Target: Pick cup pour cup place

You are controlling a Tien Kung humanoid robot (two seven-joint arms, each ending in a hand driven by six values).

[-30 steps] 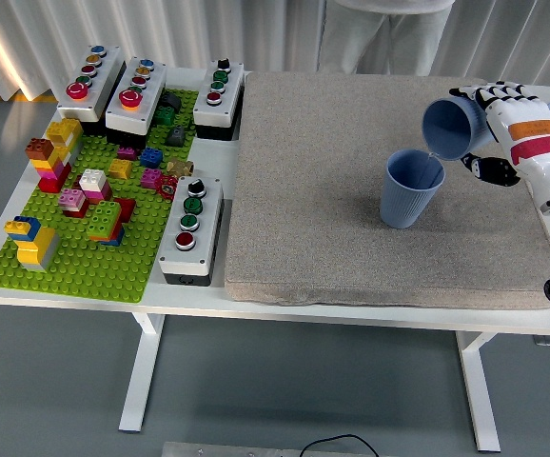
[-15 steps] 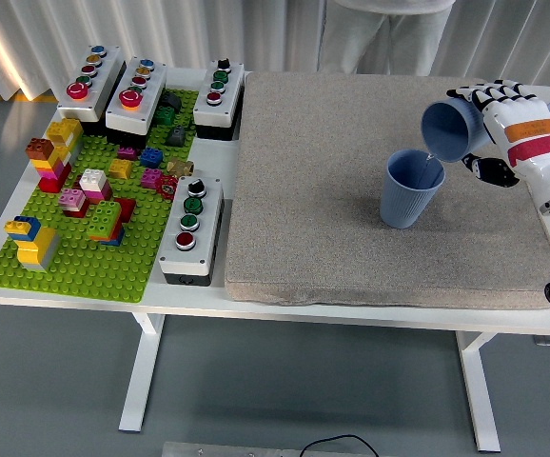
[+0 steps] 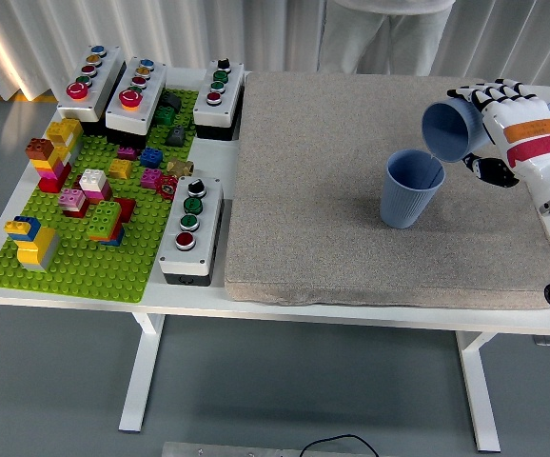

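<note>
Gripping the tilted cup [image 3: 449,129] with right hand [image 3: 508,129] fingers clamped around it, mouth angled down just above the upright cup [image 3: 410,189] on the grey mat [image 3: 332,190]. Judging best: keeping the lip centred over the opening, tipping slowly, avoiding contact.

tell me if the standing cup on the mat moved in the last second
No. The standing cup sits at the same spot on the grey mat, below the tilted cup in the right hand.

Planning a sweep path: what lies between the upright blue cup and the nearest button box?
Head view: only bare grey mat between the upright blue cup and the button box.
</note>
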